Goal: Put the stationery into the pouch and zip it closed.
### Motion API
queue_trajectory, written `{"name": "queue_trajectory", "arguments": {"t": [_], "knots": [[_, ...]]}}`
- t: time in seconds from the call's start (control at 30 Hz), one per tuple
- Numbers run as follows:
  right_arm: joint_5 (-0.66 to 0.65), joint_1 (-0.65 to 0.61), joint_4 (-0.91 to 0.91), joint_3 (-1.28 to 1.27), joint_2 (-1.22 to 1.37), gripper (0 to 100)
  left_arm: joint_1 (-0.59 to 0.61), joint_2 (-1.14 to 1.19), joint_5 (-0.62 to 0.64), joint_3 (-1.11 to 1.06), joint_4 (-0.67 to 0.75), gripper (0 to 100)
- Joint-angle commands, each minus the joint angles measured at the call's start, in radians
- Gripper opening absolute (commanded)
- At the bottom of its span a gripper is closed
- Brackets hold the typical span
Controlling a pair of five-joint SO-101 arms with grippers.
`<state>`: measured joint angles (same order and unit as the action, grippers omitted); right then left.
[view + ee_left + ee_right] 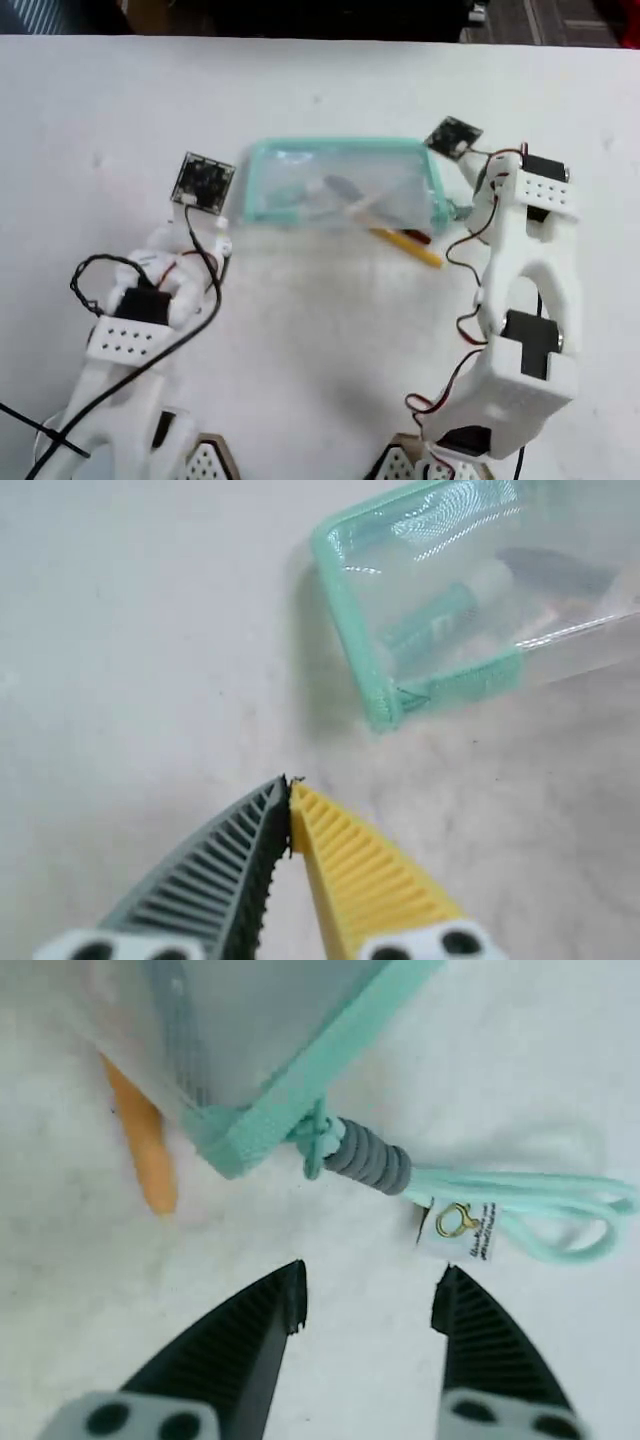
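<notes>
Pouch (330,146) lies flat, upper centre of the high view. Yellow pencil (410,247) pokes past its lower right edge; zipping now would likely jam on it. Right gripper (370,1280), jaws apart, hangs just short of the pull cord (520,1200). Left gripper (289,785), jaws together, sits near the pouch's left corner without bracing it; a tug on the cord could drag the pouch across the table (330,340).

The white tabletop (320,340) in front of me carries a clear pouch (340,190) edged in mint green, lying flat near the middle. A yellow pen (412,248) rests on the surface against the pouch's near edge. From that corner a mint cord (510,1188) with a small tag (458,1228) trails onto the tabletop.
</notes>
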<state>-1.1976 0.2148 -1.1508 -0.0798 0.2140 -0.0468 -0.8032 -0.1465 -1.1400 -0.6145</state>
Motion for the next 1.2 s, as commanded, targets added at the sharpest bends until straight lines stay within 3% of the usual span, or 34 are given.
{"name": "queue_trajectory", "arguments": {"t": [0.0, 0.13, 0.47, 0.63, 0.8, 1.17], "knots": [[-0.048, -0.047, -0.010, 0.041, -0.004, 21.0, -0.021, -0.007, 0.006, 0.006, 0.026, 2], [-0.083, -0.081, 0.002, 0.040, 0.019, 26.8, -0.050, -0.007, 0.003, 0.005, 0.021, 2], [-0.097, -0.091, 0.216, 0.046, 0.243, 26.9, -0.050, -0.007, 0.003, 0.005, 0.028, 2], [-0.095, -0.090, 0.302, 0.048, 0.288, 20.1, -0.050, -0.007, 0.003, 0.005, 0.028, 2], [-0.095, -0.088, 0.266, 0.041, 0.223, 8.6, -0.050, -0.007, 0.002, 0.005, 0.028, 2], [-0.094, -0.096, 0.139, 0.041, -0.054, 8.0, -0.050, -0.007, 0.002, 0.005, 0.028, 2]]}}
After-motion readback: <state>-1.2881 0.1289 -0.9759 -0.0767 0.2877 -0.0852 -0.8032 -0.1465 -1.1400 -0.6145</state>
